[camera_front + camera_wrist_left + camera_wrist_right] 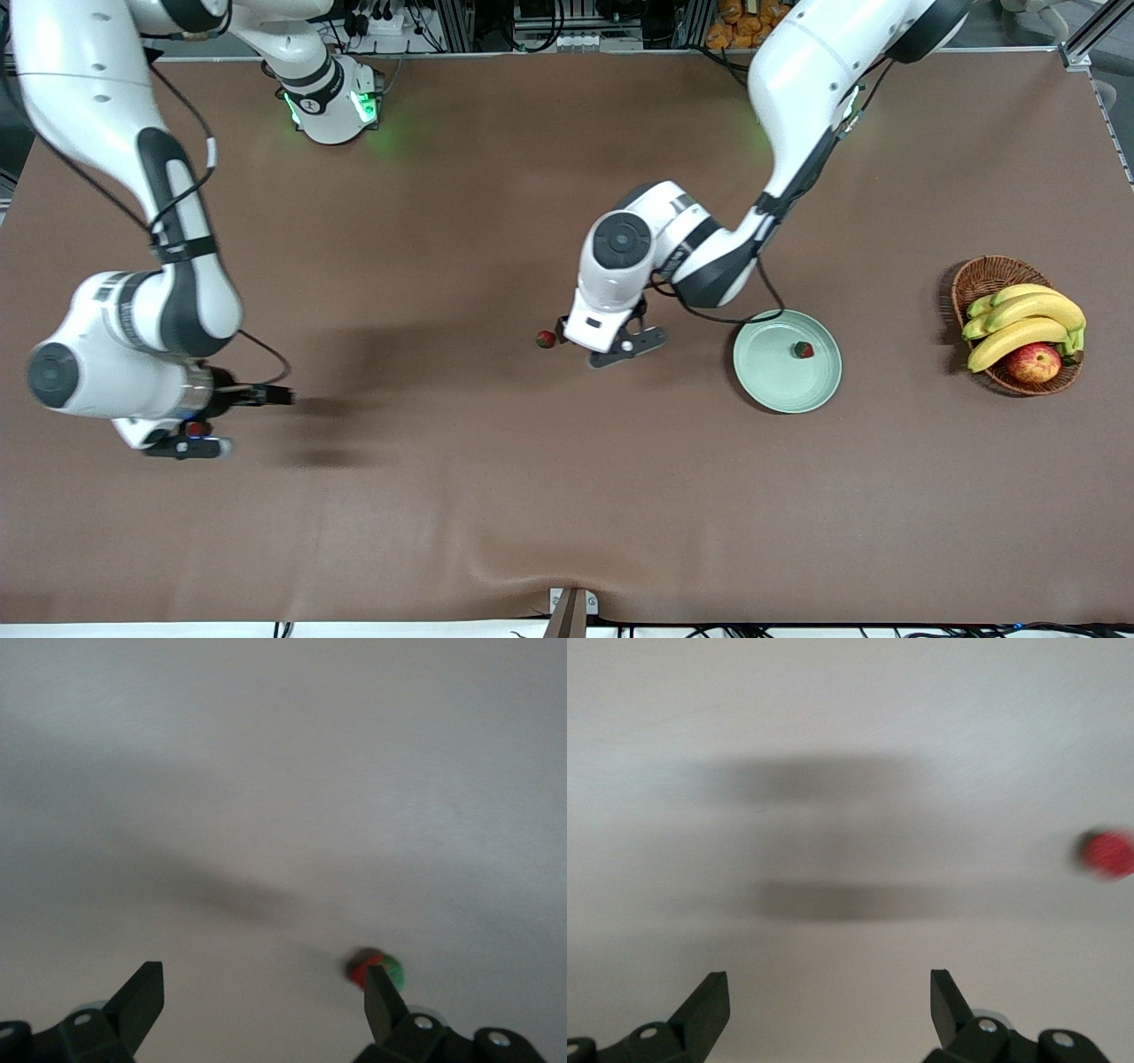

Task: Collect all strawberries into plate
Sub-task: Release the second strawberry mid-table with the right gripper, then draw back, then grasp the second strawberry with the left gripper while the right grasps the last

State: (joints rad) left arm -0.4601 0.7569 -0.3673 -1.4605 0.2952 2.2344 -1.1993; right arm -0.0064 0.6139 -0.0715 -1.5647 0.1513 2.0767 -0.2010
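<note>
The pale green plate [771,377] lies toward the left arm's end of the table and holds one strawberry [803,350]. A second strawberry [546,338] lies on the brown table mid-table. My left gripper [567,332] hangs well above the table near it, open and empty. In the left wrist view [264,988] that berry [376,970] sits just past one fingertip [379,997], outside the gap. My right gripper [270,396] is open and empty, well above the table at the right arm's end. Its wrist view [830,992] shows a third strawberry [1107,853] off to one side; the front view shows a red spot [197,429] by that hand.
A brown wicker basket [983,275] with bananas [1019,323] and a red-yellow apple [1034,362] stands at the left arm's end of the table, past the plate. The table is covered with a brown cloth [496,496].
</note>
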